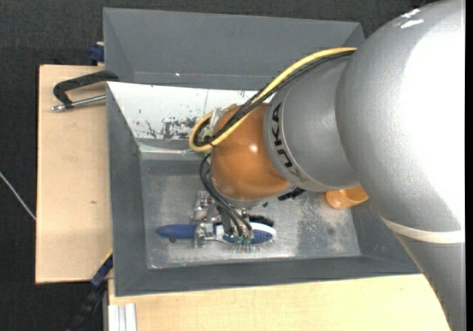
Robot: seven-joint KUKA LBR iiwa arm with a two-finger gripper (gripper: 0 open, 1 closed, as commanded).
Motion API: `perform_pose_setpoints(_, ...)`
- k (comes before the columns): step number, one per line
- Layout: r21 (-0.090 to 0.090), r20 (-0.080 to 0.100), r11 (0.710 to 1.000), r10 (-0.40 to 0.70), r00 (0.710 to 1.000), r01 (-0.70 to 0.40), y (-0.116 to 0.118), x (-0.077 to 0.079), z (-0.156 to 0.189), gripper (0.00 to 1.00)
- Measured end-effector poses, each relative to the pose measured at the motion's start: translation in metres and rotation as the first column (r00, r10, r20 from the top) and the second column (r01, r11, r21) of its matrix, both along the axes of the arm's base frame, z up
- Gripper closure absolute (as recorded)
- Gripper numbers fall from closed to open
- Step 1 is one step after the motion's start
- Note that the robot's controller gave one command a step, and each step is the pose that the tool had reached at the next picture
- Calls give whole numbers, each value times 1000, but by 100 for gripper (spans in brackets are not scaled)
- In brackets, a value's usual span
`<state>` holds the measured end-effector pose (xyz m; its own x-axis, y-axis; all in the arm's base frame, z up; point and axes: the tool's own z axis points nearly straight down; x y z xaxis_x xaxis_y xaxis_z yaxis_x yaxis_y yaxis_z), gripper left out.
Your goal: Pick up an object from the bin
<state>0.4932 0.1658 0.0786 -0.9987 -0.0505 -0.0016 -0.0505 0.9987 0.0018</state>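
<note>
arm [384, 115] with gripper [212, 220] over left-pointing blue stick [176, 232]

Bulky grey arm [384, 123]; orange wrist cover [244, 156]; yellow cable [295, 71].

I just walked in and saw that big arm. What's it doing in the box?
A robot arm reaches into a grey bin from the right. Its gripper is low by the front wall, right over a long blue thing on the floor. An orange thing peeks out from under the arm. Whether it grips the blue thing can't be told.
</note>
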Motion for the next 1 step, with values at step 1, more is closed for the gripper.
perform_pose_setpoints(1, 0, 12, 986, 167, 986, -167, -20, 8, 199, 100)
